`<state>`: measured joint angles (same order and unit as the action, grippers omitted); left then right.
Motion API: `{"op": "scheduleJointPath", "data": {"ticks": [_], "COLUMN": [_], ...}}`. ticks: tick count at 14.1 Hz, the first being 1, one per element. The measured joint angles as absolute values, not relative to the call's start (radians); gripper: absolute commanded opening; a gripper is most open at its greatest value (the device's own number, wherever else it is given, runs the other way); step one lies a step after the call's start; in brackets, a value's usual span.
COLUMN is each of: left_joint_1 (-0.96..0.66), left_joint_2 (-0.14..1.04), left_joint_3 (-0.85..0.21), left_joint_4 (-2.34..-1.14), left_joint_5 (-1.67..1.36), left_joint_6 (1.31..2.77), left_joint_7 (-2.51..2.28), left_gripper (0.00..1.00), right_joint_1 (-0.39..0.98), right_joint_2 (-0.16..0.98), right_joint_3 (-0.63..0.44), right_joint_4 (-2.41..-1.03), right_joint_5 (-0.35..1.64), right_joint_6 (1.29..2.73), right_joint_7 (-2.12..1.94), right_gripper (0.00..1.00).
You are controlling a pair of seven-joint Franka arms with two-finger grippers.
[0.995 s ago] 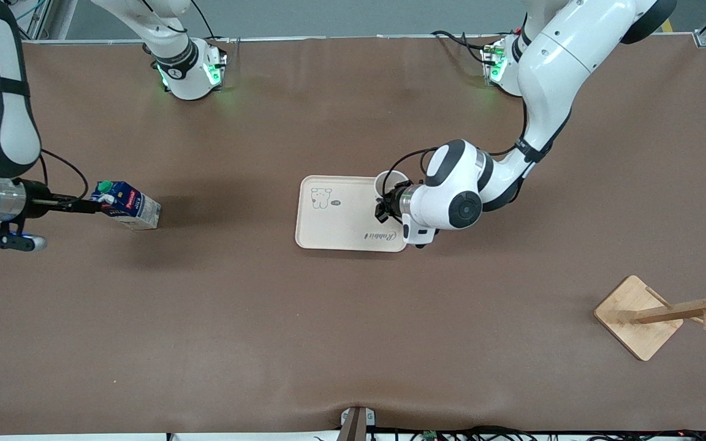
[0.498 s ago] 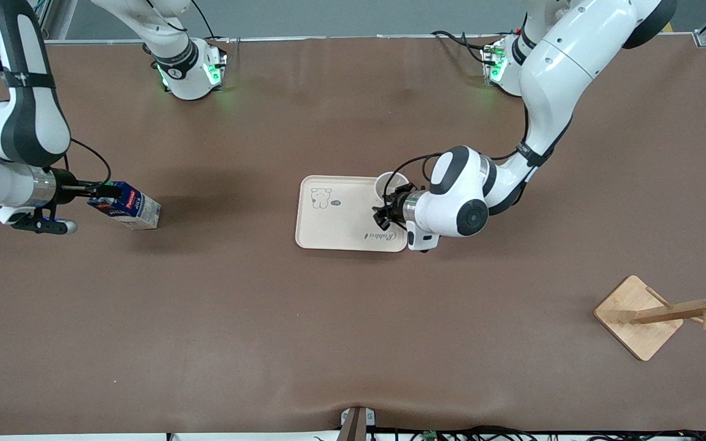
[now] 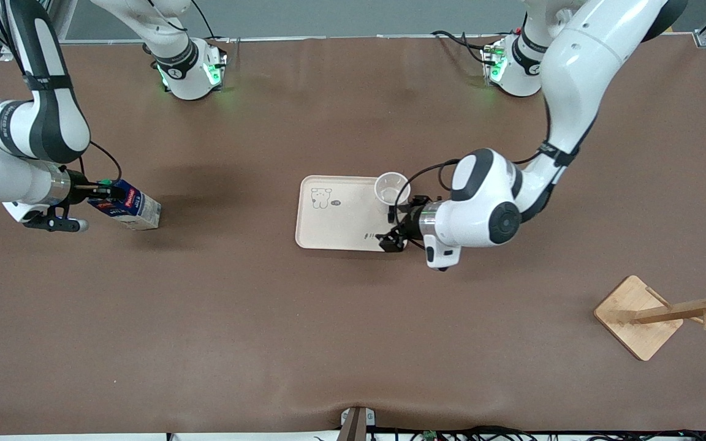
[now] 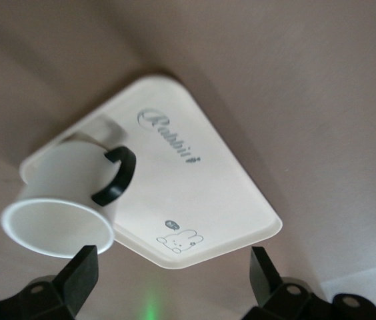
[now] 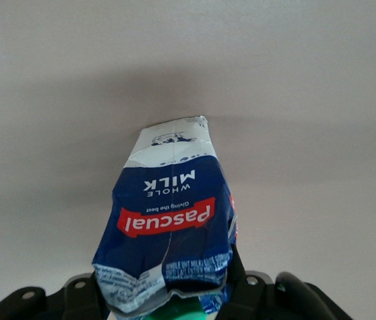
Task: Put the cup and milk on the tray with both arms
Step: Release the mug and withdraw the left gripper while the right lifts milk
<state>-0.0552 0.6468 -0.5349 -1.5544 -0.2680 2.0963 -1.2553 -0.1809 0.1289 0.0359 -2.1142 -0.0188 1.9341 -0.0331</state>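
The cup stands on the tray at frame centre, with the left claw spread wide beside it, holding nothing. At middle left, the right claw grips the milk on the surface.

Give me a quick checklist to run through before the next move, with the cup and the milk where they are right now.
1. cup upright on the tray: ok.
2. left gripper open and clear of the cup: ok; fingers spread, nothing between them.
3. right gripper closed on the milk at its cap end: ok.
4. Milk on the tray: not ok; it rests on the table toward the right arm's end.
5. Room on the tray beside the cup: ok.
6. Grip firm enough to lift: cannot tell.
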Motion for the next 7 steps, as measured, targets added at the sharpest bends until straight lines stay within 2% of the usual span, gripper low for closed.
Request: {"op": "scheduleJointPath", "data": {"ticks": [4, 5, 7], "left_joint_1": [0.000, 0.010, 0.040], "left_joint_2": [0.540, 0.513, 0.467], "left_joint_3": [-0.536, -0.536, -0.534], "left_joint_4": [-1.433, -1.425, -1.422], "left_joint_5": [0.028, 0.076, 0.112], "left_joint_6": [1.851, 1.822, 1.783], "left_joint_7": [-1.256, -1.254, -1.216], "left_gripper": [1.00, 1.00, 1.00], "right_joint_1": [-0.095, -0.067, 0.000], "right_joint_2": [0.119, 0.116, 0.111], "right_joint_3": [0.041, 0.042, 0.044], "right_joint_4": [-2.033, -1.992, -1.925], "right_joint_5": [-0.019, -0.019, -0.019], "right_joint_6": [1.787, 1.724, 1.627], "right_joint_7": [-0.009, -0.005, 0.017], "right_gripper": [0.00, 0.02, 0.00]}}
